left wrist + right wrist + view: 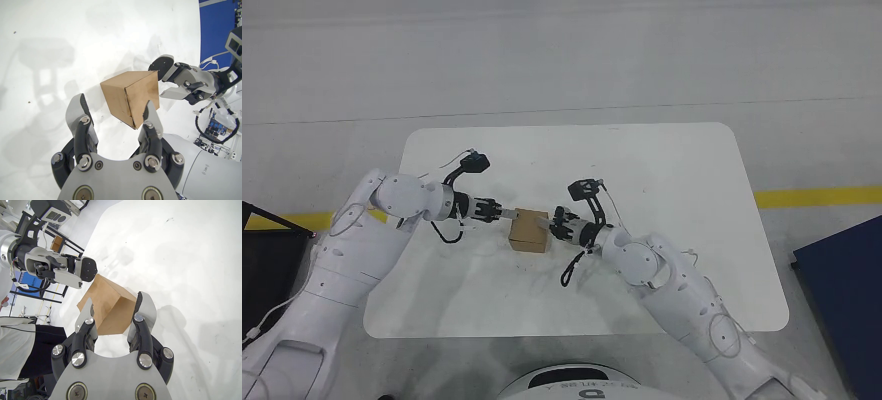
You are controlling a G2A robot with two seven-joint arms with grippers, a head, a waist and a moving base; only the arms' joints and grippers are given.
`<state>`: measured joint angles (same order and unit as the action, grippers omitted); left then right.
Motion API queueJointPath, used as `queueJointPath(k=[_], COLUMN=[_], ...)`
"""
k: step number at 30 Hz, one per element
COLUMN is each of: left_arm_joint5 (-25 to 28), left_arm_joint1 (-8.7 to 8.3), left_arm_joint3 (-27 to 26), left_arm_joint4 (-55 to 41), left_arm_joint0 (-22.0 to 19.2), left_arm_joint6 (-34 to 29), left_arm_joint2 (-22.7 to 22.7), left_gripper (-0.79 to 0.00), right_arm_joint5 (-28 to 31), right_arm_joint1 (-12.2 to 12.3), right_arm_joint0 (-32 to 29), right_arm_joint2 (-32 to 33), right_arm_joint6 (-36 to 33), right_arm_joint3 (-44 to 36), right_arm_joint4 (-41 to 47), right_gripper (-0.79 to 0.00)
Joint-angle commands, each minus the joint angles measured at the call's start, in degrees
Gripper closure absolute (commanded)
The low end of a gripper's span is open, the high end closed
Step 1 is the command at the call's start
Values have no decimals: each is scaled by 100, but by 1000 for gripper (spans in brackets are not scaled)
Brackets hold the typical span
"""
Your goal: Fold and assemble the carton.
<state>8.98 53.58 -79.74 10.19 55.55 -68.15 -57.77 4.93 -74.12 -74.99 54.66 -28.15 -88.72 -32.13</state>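
Observation:
A small brown carton (529, 231) stands closed as a box on the white table (662, 170), near its middle. In the left wrist view the carton (130, 94) shows a seam down one corner. My left gripper (504, 212) is open beside the carton's left side; in its own view the left gripper (115, 108) has one fingertip (149, 111) in front of a carton face. My right gripper (557, 225) is open at the opposite side. In its wrist view the right gripper (113, 306) straddles a corner of the carton (107, 306).
A dark frame (262, 235) stands off the table's left edge and a blue panel (842, 280) off its right. Bare table surface lies all around the carton, widest toward the far and right sides.

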Motion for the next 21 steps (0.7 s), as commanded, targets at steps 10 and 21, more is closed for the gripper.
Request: queueJointPath(k=[10,21], left_arm_joint5=[356,699], left_arm_joint1=[-84,-91], left_arm_joint3=[123,728], left_arm_joint4=[-1209,-3183], left_arm_joint0=[346,1122], left_arm_joint6=[237,872], left_arm_joint2=[-624,-1255], left_gripper=[-785,-785], right_arm_joint5=[228,1059], right_arm_joint1=[86,-48], right_arm_joint0=[-177,273], right_arm_joint2=[180,-541], right_arm_joint6=[705,1001], right_arm_joint3=[-707,-155], right_arm_joint4=[-995,-1580], right_gripper=[0,0])
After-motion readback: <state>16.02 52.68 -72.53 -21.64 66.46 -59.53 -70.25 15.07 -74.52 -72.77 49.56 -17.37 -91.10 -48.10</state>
